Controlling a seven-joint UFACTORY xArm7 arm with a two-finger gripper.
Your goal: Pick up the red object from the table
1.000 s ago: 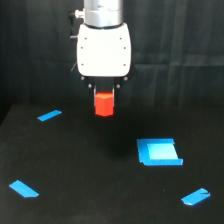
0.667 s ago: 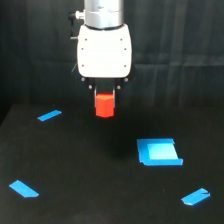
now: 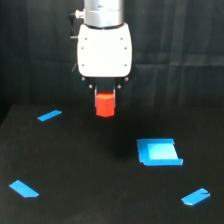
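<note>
Black cloth hangs behind a matte black table (image 3: 75,165), which fills the lower part of the exterior view. Above its far edge, a white-bodied gripper (image 3: 105,102) is seen pointing straight down. The red object (image 3: 105,105), a small stubby block, is pinched between the short dark fingers, which are closed against its sides. It appears to be held clear of the table, with no contact visible beneath it. Four flat blue pieces lie scattered on the table: a thin strip (image 3: 49,115) near the far left edge, a second strip (image 3: 23,188) toward the near left corner, a larger square piece (image 3: 159,152) right of the middle, and a small strip (image 3: 195,197) near the near right corner. The lift seems under way or done. For this step to be done well, the grip should be kept firm and the rise straight and slow, so the block is not tilted or dropped.
</note>
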